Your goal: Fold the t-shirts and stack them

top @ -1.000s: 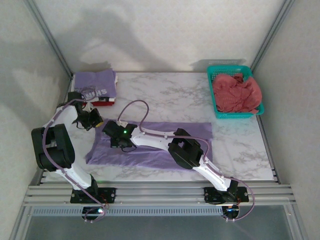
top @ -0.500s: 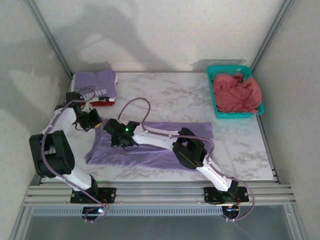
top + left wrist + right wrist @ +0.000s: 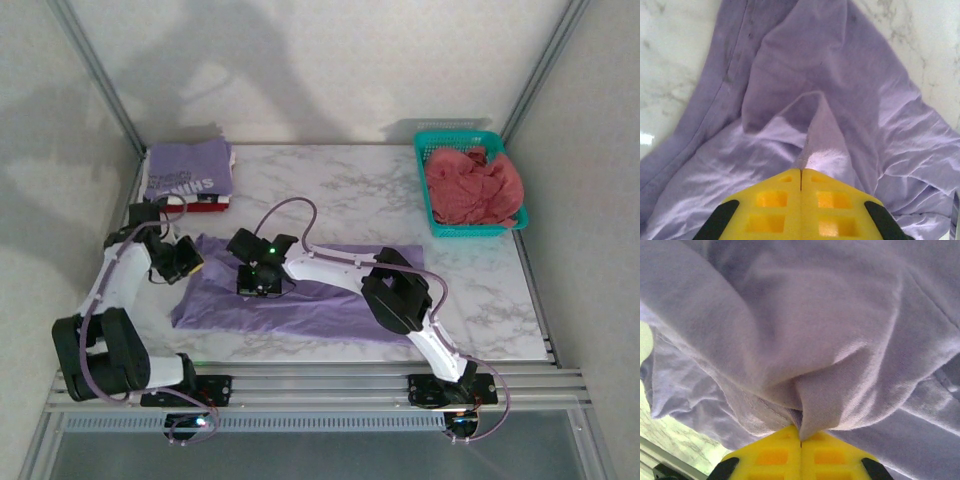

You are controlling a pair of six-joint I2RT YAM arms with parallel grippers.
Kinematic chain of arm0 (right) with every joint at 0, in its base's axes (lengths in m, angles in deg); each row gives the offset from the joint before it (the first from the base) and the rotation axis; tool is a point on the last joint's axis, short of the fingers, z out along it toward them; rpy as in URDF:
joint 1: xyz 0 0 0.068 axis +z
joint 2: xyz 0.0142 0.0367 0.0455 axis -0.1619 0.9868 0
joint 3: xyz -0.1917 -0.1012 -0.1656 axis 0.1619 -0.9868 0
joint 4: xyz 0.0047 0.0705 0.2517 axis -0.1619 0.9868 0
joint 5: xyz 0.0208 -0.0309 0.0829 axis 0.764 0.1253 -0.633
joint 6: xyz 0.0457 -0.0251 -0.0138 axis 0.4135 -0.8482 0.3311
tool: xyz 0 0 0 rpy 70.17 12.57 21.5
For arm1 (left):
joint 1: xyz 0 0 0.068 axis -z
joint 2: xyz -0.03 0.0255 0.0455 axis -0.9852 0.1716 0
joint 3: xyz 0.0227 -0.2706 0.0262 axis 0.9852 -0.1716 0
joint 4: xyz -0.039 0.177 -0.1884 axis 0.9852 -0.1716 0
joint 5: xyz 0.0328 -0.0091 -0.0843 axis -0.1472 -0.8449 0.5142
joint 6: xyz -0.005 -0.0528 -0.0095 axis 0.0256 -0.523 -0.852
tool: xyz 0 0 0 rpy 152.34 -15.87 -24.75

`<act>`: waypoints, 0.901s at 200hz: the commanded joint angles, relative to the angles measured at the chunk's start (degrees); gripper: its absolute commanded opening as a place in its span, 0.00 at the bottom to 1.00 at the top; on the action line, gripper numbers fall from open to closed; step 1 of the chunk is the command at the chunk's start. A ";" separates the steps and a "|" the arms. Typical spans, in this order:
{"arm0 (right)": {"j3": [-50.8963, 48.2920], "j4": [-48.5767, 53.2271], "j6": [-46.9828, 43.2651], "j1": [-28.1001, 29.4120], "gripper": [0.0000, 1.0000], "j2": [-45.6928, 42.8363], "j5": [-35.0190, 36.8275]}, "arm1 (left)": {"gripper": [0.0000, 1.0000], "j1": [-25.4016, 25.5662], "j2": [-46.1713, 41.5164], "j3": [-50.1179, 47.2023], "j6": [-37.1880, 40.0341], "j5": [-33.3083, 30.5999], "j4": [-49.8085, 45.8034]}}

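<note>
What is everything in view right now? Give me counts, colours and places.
lavender t-shirt: one, plain lavender-purple, spread across the middle of the table, bunched at its left end
lettered t-shirt: one, purple with white lettering, folded, on top of the stack at the far left
lower shirts: count unclear, red, white and black edges, under the lettered t-shirt
coral-pink clothes: count unclear, crumpled heap inside the basket
basket: one, teal mesh, far right corner
table: one, white marble
left gripper: one, yellow pads, shut on the lavender t-shirt
right gripper: one, yellow pads, shut on the lavender t-shirt
</note>
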 commanded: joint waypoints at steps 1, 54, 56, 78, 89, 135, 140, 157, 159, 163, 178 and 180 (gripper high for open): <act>-1.57 1.96 -1.36 -0.12 0.00 -3.89 -4.56 | 0.00 0.72 -3.32 -2.35 -2.93 -2.16 -3.39; -5.00 0.70 -2.96 -0.47 0.00 -5.95 -9.77 | 0.00 0.82 -11.05 -6.71 -5.82 -5.69 -8.64; -5.32 0.46 -2.90 -0.48 0.00 -6.11 -9.89 | 0.00 0.82 -11.32 -6.90 -5.89 -5.73 -8.83; -8.86 -2.68 -2.09 -0.57 0.00 -7.33 -11.72 | 0.05 0.75 -13.59 -9.31 -6.36 -8.55 -10.62; -8.99 -2.25 -2.83 -0.69 0.00 -6.91 -12.48 | 0.13 0.73 -14.49 -10.91 -6.85 -8.49 -10.54; -10.58 2.76 -7.03 -2.04 0.28 -10.16 -8.24 | 0.26 0.77 -19.10 -12.38 -8.50 -9.06 -14.34; -10.85 2.95 -7.40 -2.25 0.30 -10.95 -7.82 | 0.27 0.73 -19.68 -12.05 -8.55 -9.47 -15.03; -11.53 4.10 -8.32 -2.99 0.31 -13.43 -6.79 | 0.31 0.84 -20.20 -10.94 -8.75 -9.55 -15.80; -11.54 4.41 -8.50 -3.13 0.31 -13.76 -6.63 | 0.31 0.82 -20.15 -10.86 -8.82 -9.31 -15.65; -11.75 4.76 -8.77 -3.33 0.31 -14.39 -6.12 | 0.31 0.82 -20.01 -10.60 -8.99 -8.79 -15.20; -12.61 6.42 -10.05 -4.37 0.31 -16.92 -2.98 | 0.26 1.44 -18.45 -9.34 -10.20 -6.72 -12.36; -12.71 6.57 -10.29 -4.60 0.31 -17.18 -2.59 | 0.25 1.66 -18.27 -9.17 -10.46 -6.38 -11.76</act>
